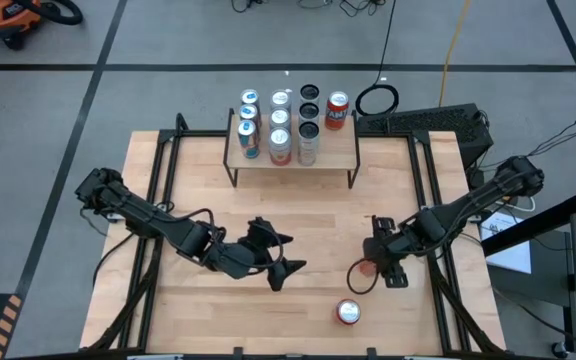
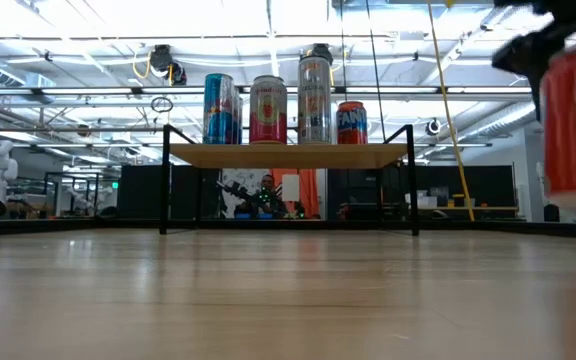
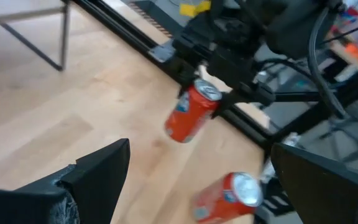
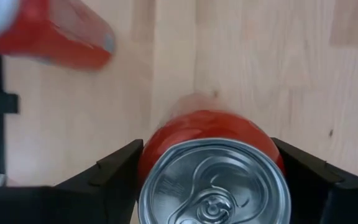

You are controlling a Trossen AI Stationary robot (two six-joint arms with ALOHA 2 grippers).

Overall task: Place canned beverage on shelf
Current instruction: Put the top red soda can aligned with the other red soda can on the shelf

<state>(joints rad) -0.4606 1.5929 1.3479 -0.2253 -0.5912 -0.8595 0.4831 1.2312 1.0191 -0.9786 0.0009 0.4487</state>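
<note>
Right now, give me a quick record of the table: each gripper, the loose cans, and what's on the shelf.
right gripper: fingers on either side of a red can, closed on it
held can seen from left wrist: tilted, above the tabletop
second red can: on the table near the front edge, apart from the gripper
left gripper: open, empty, mid-table
shelf: cans clustered toward the left and middle, one red can at the back right
free shelf space: right front part
</note>
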